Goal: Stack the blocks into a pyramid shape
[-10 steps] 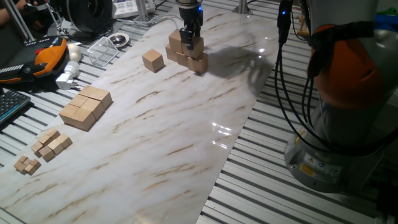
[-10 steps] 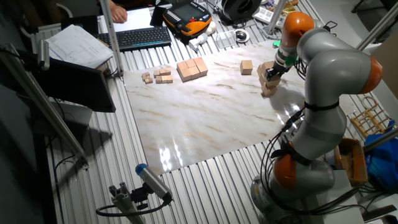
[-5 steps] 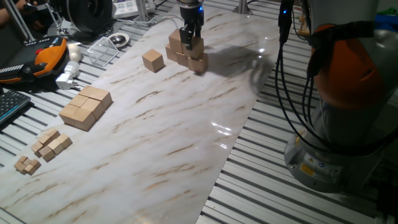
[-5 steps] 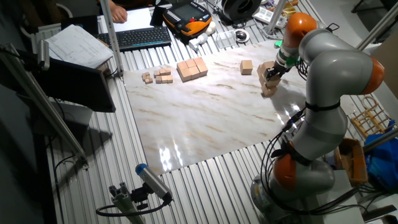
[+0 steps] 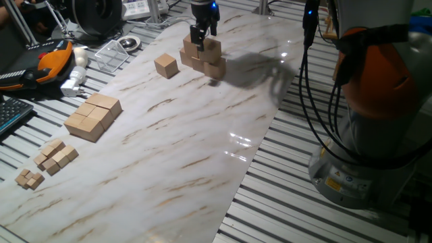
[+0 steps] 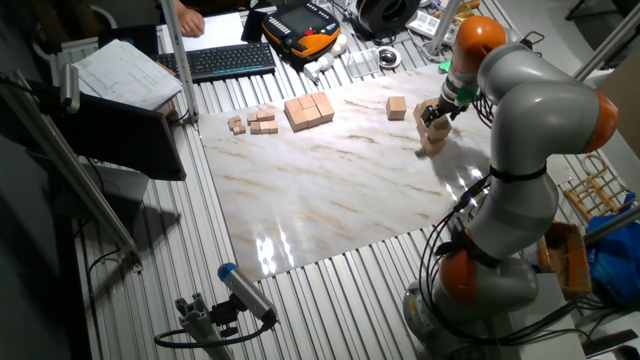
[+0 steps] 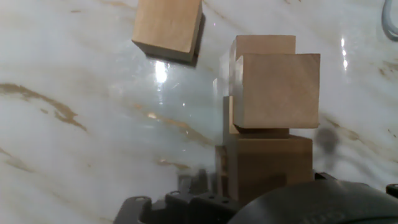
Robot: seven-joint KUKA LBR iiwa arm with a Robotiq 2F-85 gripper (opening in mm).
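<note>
Several light-tan blocks form a two-layer stack at the far side of the marble board; it also shows in the other fixed view. The upper layer holds two blocks. One loose block lies to its left, also seen in the other fixed view and in the hand view. My gripper hangs just above the upper layer, open and empty, and also shows from the other side. The hand view looks down on the stack; my fingertips do not show there.
A flat slab of joined cubes lies at the board's left edge, with smaller cubes and tiny cubes nearer the front. A clear plastic box, a metal bowl and an orange pendant lie off the board, left.
My gripper has let go of the right upper block and risen a little above the stack. The blocks have not moved.
</note>
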